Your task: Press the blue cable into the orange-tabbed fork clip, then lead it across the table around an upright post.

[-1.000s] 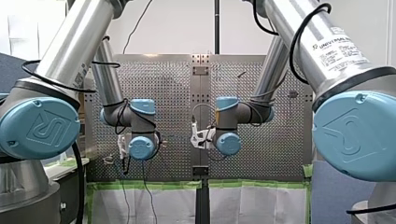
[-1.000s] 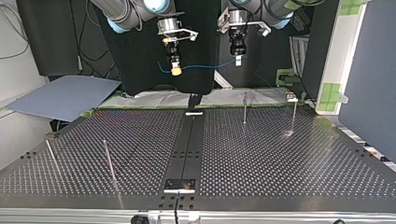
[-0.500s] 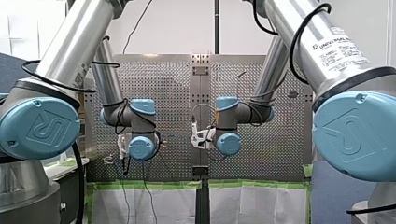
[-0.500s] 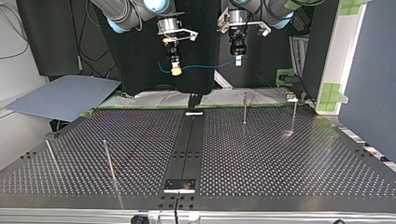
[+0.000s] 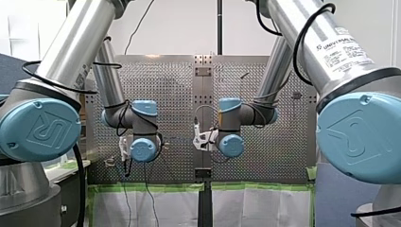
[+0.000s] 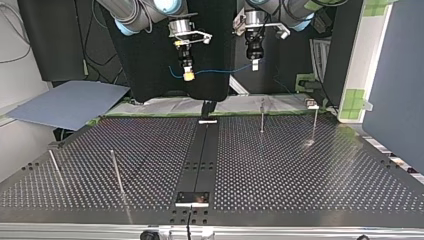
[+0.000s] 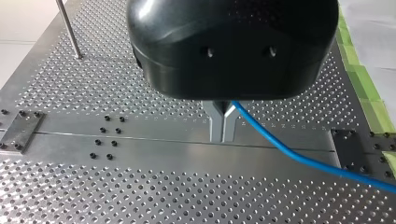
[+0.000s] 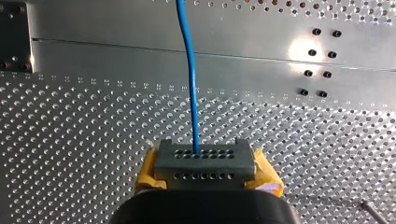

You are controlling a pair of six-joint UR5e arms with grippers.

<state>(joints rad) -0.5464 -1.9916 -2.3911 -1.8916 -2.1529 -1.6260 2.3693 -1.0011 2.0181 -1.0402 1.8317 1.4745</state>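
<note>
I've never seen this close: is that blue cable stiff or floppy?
Likely floppy: the blue cable hangs in a shallow sag between my left gripper and my right gripper. Probably light too: it is thin, curving smoothly rather than kinking.

Grey sheet (image 6: 70, 104), green tape (image 6: 356, 97), white cloth (image 5: 265, 208)

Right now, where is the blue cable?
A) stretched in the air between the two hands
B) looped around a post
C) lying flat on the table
A: in the top view the blue cable runs from my right hand to my left hand, both held clear of the table.
</note>
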